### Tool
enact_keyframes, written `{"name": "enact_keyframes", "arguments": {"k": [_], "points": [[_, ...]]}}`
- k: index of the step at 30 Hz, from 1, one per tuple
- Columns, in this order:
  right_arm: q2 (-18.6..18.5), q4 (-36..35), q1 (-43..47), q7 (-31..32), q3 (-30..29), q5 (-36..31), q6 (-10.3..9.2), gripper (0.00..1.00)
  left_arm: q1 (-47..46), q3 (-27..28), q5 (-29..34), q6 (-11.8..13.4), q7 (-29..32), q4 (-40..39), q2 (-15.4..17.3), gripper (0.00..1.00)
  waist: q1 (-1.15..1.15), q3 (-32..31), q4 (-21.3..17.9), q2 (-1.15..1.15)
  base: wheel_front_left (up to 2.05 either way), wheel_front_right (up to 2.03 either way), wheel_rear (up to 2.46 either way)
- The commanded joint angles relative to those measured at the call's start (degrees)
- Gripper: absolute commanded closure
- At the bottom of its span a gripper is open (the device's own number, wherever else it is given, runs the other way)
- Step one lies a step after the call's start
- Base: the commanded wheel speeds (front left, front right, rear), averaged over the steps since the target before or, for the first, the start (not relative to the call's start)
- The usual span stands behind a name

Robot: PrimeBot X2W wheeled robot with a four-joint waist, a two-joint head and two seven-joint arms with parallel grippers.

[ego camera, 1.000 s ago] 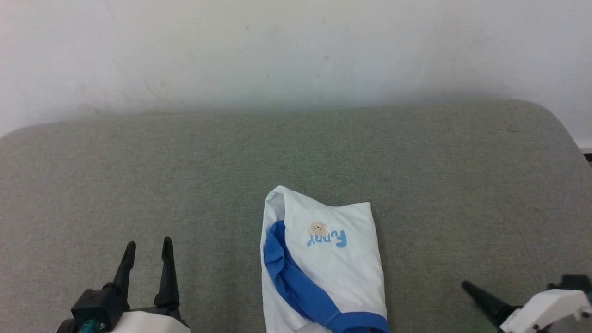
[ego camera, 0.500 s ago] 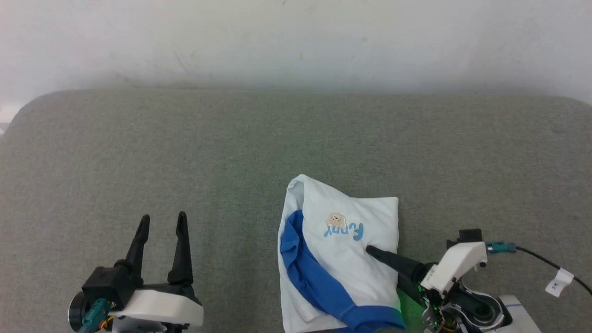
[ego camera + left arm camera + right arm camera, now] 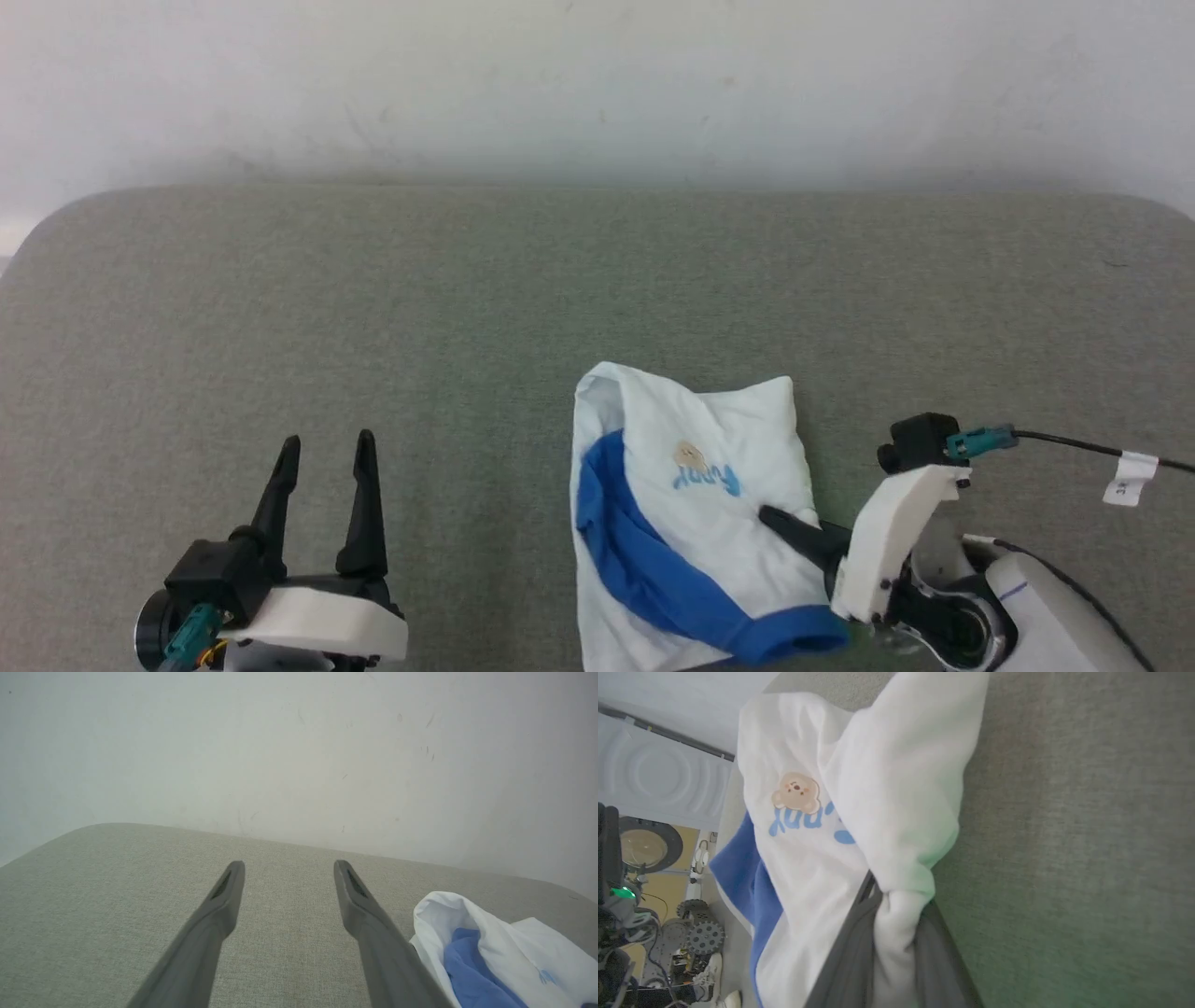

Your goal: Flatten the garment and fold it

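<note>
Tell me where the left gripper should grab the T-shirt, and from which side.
Probably the white rolled edge on the left side of the garment, above the blue band. Come in from the robot's left, low along the grey cushion: that edge stands up, faces the open left gripper, and lies opposite the right gripper, which pinches the right side.

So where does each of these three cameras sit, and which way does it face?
Head view: on the head, facing forward and down at the garment on the grey-green cushion; left gripper lower left, right gripper lower right.
Left wrist view: on the left wrist, facing along its open fingers, over the cushion toward the wall.
Right wrist view: on the right wrist, facing along its fingers, which pinch the garment.
Shared: all three show the garment.
</note>
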Motion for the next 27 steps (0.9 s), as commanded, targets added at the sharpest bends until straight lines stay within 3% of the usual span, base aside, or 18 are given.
{"name": "enact_keyframes", "arguments": {"k": [1,6,12,17,22,27], "points": [[-2.56,-1.89,0.92,-0.93,2.02,-3.81,-0.02,1.00,0.18,0.20,0.74,-0.53,-0.27,0.02,-0.16,0.00,0.00,-1.53,-2.12,0.00,0.00,0.00,0.00],[-9.30,-8.19,1.75,-1.01,5.50,-13.57,-0.02,1.00,0.63,0.86,0.51,-0.82,-0.27,-0.35,-0.26,0.00,0.00,-1.79,-6.34,0.00,0.00,0.00,0.00],[-16.41,-15.01,2.49,3.73,4.58,-24.02,-0.02,1.00,0.16,1.06,0.83,-1.02,-0.27,-2.41,-0.41,0.00,0.00,1.18,-13.20,0.00,0.00,0.00,0.00],[-20.11,-17.93,2.47,7.70,1.45,-29.05,-0.02,1.00,-2.32,0.77,1.88,-1.60,-0.27,-4.19,0.37,0.00,0.00,6.84,-18.96,0.00,0.00,0.00,0.00],[-21.38,-13.87,0.63,6.21,-4.70,-32.40,-0.02,1.00,-6.03,0.20,2.89,-2.13,-0.27,-4.96,1.56,0.00,0.00,12.66,-22.48,0.00,0.00,0.00,0.00],[-22.05,-5.40,-3.00,0.68,-9.25,-35.51,-0.02,1.00,-9.91,-1.19,3.70,-2.66,-0.27,-4.87,2.41,0.00,0.00,17.68,-23.14,0.00,0.00,0.00,0.00]]}}
